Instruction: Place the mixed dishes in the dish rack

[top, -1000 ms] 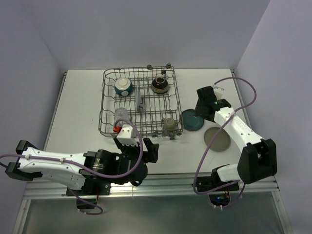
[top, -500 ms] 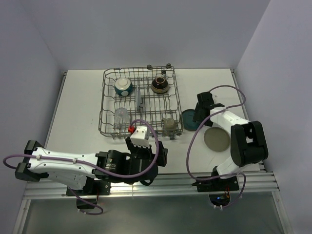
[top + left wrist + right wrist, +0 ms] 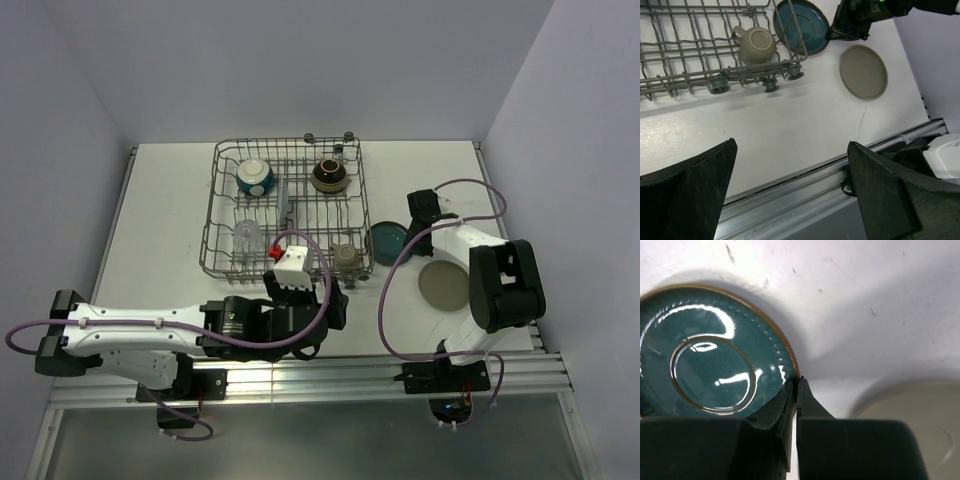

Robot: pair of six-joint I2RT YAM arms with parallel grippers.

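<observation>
well, r pincer (image 3: 797, 382) tight on teal plate (image 3: 705, 355) rim, part hidden; l pincer (image 3: 791, 145) wide

One dish rack (image 3: 310, 215) is counted. Inside it two bowls are found, a teal bowl (image 3: 254, 177) and a dark brown bowl (image 3: 327, 175), along with one clear glass (image 3: 246, 236), one olive-grey mug (image 3: 347, 256) and one pale-blue plate (image 3: 283, 194) set on edge. Two more plates are counted right of the rack: a teal plate (image 3: 385, 245) just beside it and a beige plate (image 3: 444, 285) farther off. Two grippers are counted, the left gripper (image 3: 791, 145) and the right gripper (image 3: 797, 382).
</observation>
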